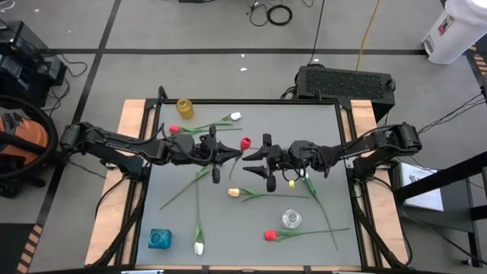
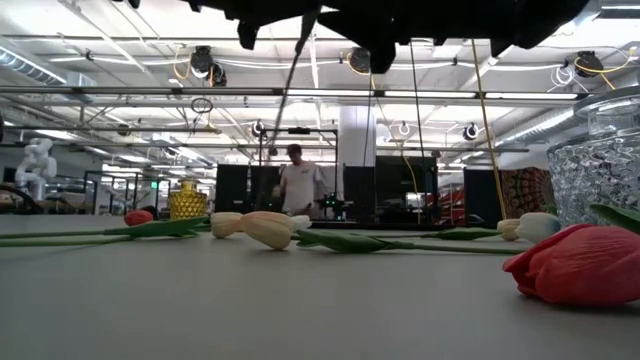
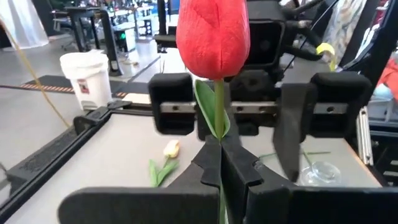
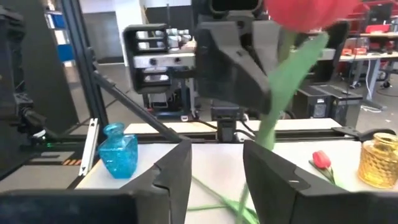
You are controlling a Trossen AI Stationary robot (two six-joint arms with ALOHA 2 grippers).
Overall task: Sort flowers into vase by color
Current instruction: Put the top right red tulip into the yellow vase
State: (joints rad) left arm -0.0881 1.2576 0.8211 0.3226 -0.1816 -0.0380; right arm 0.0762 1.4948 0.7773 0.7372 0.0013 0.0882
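Standing empty, yellow vase [image 1: 185,107]; left fingers [image 3: 219,163] pinch red tulip [image 3: 212,37], right fingers [image 4: 177,171] parted.

No legible text, labels, brand names or numbers in any view. White bucket [image 3: 87,78] beyond the surface carries a small label, print too blurred to read. Paper sheets [image 1: 423,188] beside the frame show print too small to read.
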